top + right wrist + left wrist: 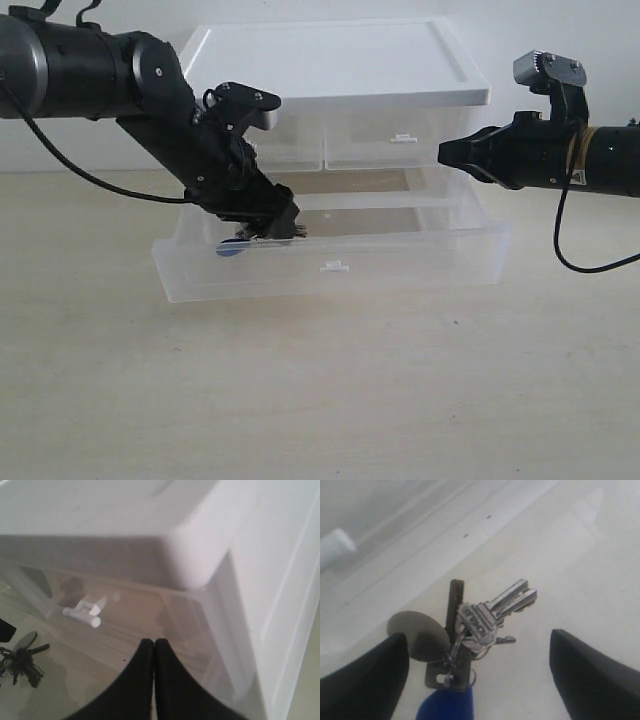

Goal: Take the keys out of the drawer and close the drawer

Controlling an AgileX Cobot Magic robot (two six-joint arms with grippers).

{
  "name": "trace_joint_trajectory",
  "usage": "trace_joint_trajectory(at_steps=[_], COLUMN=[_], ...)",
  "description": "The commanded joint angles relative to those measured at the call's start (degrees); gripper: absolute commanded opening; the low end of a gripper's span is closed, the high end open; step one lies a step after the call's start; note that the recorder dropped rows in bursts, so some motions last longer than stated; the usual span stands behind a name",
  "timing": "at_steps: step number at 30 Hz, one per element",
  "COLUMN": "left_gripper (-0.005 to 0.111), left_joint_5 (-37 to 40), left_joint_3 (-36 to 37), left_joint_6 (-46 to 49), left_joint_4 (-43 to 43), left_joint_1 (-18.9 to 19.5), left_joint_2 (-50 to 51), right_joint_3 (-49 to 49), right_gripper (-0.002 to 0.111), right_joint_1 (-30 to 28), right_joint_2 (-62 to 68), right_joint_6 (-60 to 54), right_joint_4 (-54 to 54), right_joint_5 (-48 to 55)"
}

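The drawer (420, 262), wide, shallow and translucent, stands pulled out of the cabinet, with its white tab handle (333, 266) at the front. The keys (240, 247) lie on its floor at the left end, blue head toward the front. My left gripper (272, 226) reaches down into the drawer just above them. In the left wrist view the keys (480, 625) lie between the wide-apart fingers (365, 680), and the left gripper (477, 640) is open. My right gripper (445, 152) hovers shut above the drawer's right part; its fingertips (153, 642) are pressed together on nothing, and the keys (20, 662) lie far off.
The white-topped cabinet (330, 60) stands behind, with two half-width drawers, one with a small white handle (82, 612). Pale wooden tabletop (320, 400) spreads in front of the open drawer.
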Motion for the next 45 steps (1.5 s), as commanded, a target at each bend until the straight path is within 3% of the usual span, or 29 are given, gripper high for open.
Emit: trace_joint_trajectory(at_steps=[1,4,7,9,13,15,25,32,39,41,45], left_gripper=[0.072,0.071,0.062,0.049,0.005,0.004,0.004,0.004,0.006,0.018,0.063], left_joint_5=[-2.24,-2.22,-1.54,-1.27,-0.83,-0.83,-4.10,-4.62,1.60,3.40,1.72], left_joint_3=[0.19,0.19,0.19,0.19,0.19,0.19,0.19,0.19,0.19,0.19,0.19], left_joint_6=[-4.83,-5.69,-5.69,-4.78,0.33,1.66,2.05,4.21,4.26,1.81,0.97], left_joint_4=[0.33,0.94,0.94,1.07,1.21,0.94,0.94,0.94,1.35,0.87,0.78], left_joint_1=[-0.16,-0.16,-0.16,-0.16,-0.16,-0.16,-0.35,-2.57,-3.12,-2.91,-2.88], left_joint_2=[2.01,2.97,3.33,3.33,3.33,3.33,0.12,-5.24,-7.79,-6.63,-3.36], right_joint_3=[-0.88,-0.88,-0.88,-0.88,-0.88,-0.88,-0.88,-0.88,-0.88,-0.88,-0.88], right_gripper=[0.000,0.000,0.000,0.000,0.000,0.000,0.000,0.000,0.000,0.000,0.000], right_joint_1=[-0.39,-0.39,-0.39,-0.39,-0.39,-0.39,-0.39,-0.39,-0.39,-0.39,-0.39], right_joint_2=[-0.17,-0.17,-0.17,-0.17,-0.17,-0.17,-0.17,-0.17,-0.17,-0.17,-0.17], right_joint_6=[-0.10,-0.10,-0.10,-0.10,-0.10,-0.10,-0.10,-0.33,-0.33,-0.33,-0.21], right_joint_4=[2.24,2.24,2.24,2.24,2.24,2.24,2.45,2.57,2.46,2.46,2.23], right_joint_5=[1.53,1.53,1.53,1.53,1.53,1.53,1.53,2.18,2.57,2.57,2.57])
